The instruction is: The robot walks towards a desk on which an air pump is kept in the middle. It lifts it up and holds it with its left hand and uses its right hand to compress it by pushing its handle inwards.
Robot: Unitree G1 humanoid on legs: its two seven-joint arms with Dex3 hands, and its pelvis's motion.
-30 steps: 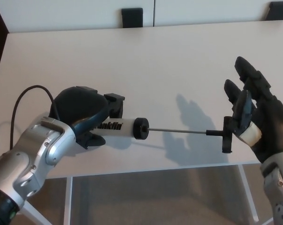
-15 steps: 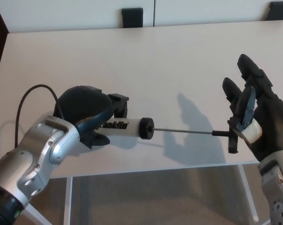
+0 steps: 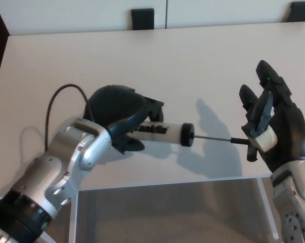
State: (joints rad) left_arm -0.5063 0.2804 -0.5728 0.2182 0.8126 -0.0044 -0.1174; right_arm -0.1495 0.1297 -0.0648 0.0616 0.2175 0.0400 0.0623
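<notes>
Pump (image 3: 160,131) held off the counter (image 3: 157,66), its white barrel clasped in the left robot hand (image 3: 117,114), whose fingers wrap it from above. The barrel's long axis runs nearly level, straight from the left robot hand toward the right robot hand (image 3: 273,129). A black end cap (image 3: 186,134) closes the barrel on the side facing the right robot hand, and a thin rod (image 3: 213,137) runs out of it to the black T-handle (image 3: 251,147). That handle lies against the palm of the right robot hand, whose fingers stand upright and apart, not curled round it; the palm faces back along the rod. So the push the task calls for would go straight along the rod, toward the left robot hand, and part of the rod remains exposed between cap and handle. Black lettering on the barrel reads roughly "Franklin", its start hidden by the holding fingers. A black cable (image 3: 61,98) loops behind the left forearm.
</notes>
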